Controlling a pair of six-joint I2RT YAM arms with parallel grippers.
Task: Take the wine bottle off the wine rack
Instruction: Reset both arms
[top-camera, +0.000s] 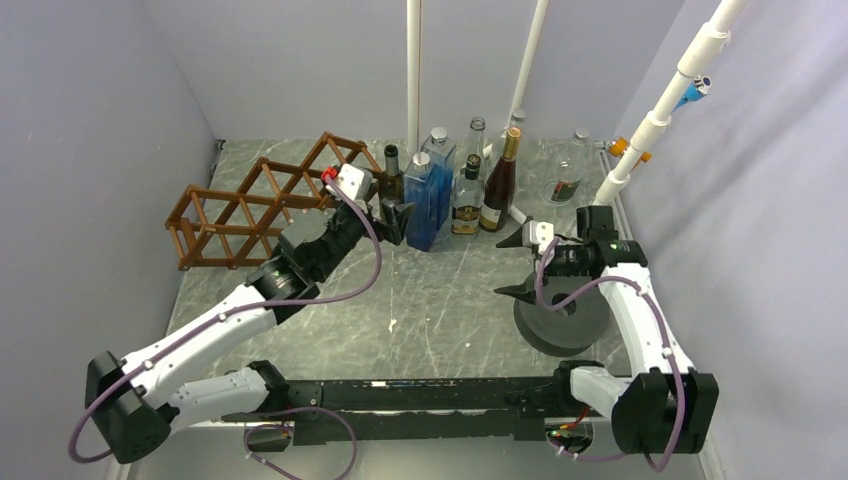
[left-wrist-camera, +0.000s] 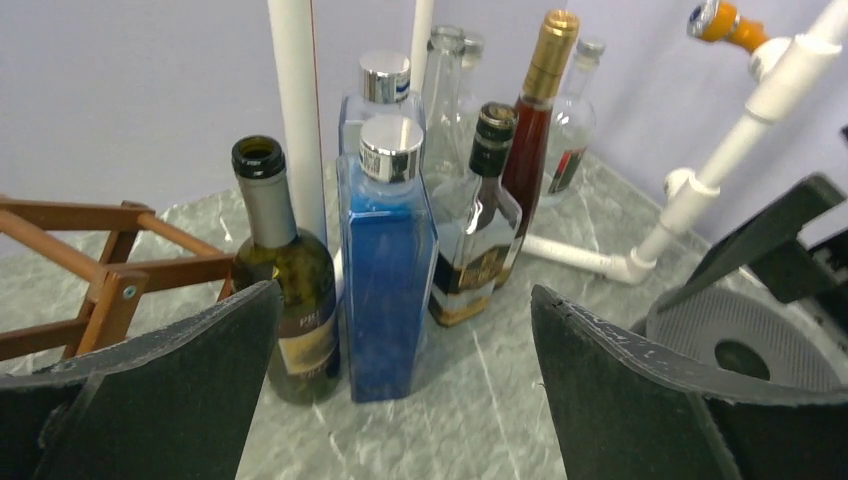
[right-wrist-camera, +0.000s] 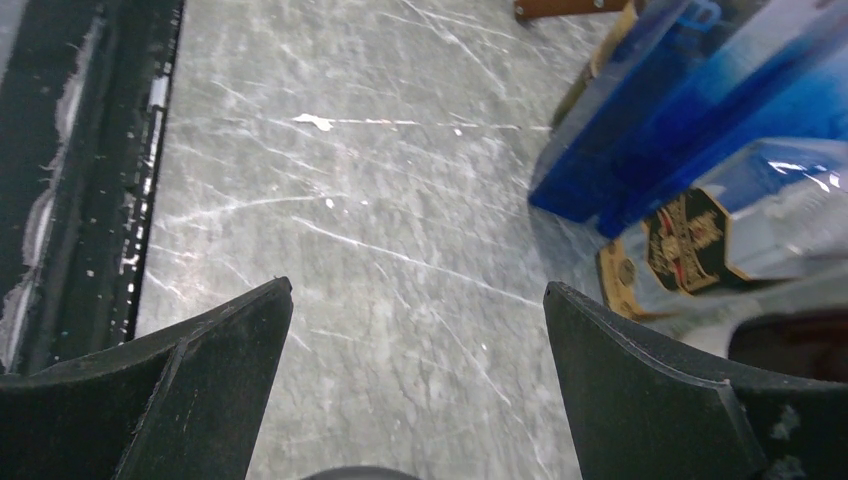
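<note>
The wine rack is sitting left of the left gripper, whose jaws are gaping wide. The green wine bottle is standing upright just ahead of them, apparently already off the rack. The right gripper is hovering wide, holding nothing.

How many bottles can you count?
8, others possibly hidden: green bottle by the rack, blue bottle, paler bottle behind, black-capped bottle, red bottle, two clear bottles behind, round bottle rightmost.
</note>
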